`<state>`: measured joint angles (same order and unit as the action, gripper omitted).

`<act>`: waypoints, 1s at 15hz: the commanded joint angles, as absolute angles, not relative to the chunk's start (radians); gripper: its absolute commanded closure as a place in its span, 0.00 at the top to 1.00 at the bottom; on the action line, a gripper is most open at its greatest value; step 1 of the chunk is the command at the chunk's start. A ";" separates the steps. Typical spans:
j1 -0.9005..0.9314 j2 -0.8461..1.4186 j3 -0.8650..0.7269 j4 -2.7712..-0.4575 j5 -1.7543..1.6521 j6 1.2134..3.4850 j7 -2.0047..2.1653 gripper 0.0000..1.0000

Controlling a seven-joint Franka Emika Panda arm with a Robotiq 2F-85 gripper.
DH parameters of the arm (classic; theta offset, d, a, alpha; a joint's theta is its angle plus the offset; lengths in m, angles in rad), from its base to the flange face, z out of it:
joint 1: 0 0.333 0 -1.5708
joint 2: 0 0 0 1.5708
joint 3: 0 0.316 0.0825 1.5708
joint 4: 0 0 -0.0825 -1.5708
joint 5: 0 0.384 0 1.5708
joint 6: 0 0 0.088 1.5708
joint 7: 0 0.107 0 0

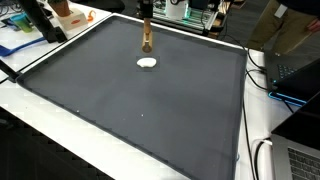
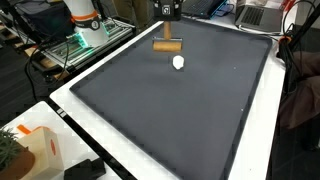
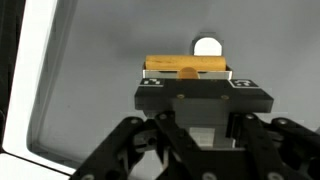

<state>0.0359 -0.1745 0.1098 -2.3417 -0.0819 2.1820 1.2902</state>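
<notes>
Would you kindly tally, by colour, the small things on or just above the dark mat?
Brown: 1, the wooden roller
White: 1, the round white piece
Total: 2

Claw: the claw (image 3: pixel 187 80) fills the lower half of the view, its dark linkages spreading toward the bottom corners.
Grip: it is clamped on the handle of a wooden roller (image 3: pixel 168 66), whose cylinder lies crosswise beyond the fingers.
Beyond: a white disc (image 3: pixel 208 46) sits just past the roller.
Ground: a grey mat (image 3: pixel 95 60), with a strip of white tabletop (image 3: pixel 14 100) along the left edge.
</notes>
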 commanded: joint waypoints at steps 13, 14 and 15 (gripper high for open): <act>0.062 -0.039 0.149 -2.242 -0.081 2.234 1.358 0.23; 0.065 -0.022 0.146 -2.228 -0.093 2.233 1.374 0.23; 0.069 -0.005 0.143 -2.213 -0.104 2.227 1.390 0.23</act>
<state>0.0589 -0.0536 0.1491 -2.2631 -0.0642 2.2265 1.3309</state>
